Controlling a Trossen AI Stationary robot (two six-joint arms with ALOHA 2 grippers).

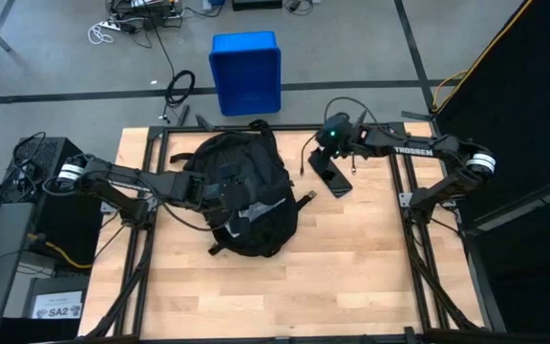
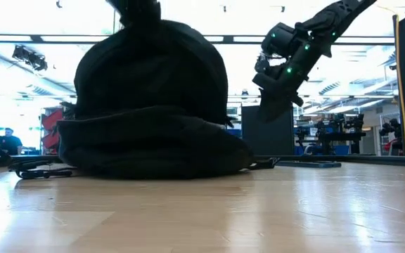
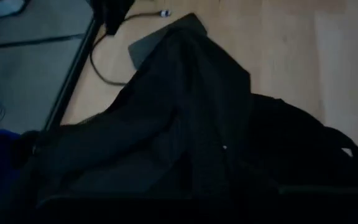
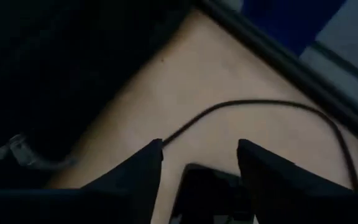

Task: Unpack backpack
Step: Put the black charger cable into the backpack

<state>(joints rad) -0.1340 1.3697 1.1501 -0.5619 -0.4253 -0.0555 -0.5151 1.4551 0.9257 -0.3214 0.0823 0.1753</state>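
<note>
Wooden planks of the pale tabletop (image 1: 351, 277) are running bare along the near edge, and past them we are seeing the large black fabric backpack (image 1: 246, 196) lying in the middle of the table, slumped into a rounded heap in the low view (image 2: 150, 105). Our left gripper (image 1: 220, 194) is sitting on top of the bag from the left side; it is shut, but whether it is clenched on the fabric we cannot tell, since its fingers are not showing against the dark cloth.

Farther back and to the right, our right gripper (image 4: 199, 157) is hovering with its fingers spread apart and nothing between them, just above a flat dark rectangular device (image 1: 333, 178) lying on the wood beside a thin black cable (image 4: 260, 107). Beyond the table's far edge, a blue plastic bin (image 1: 245, 70) is standing on the floor.

We are judging the risks ahead: the cable could snag a finger and drag the device, and tugging the limp backpack with one arm could slide it into both.
</note>
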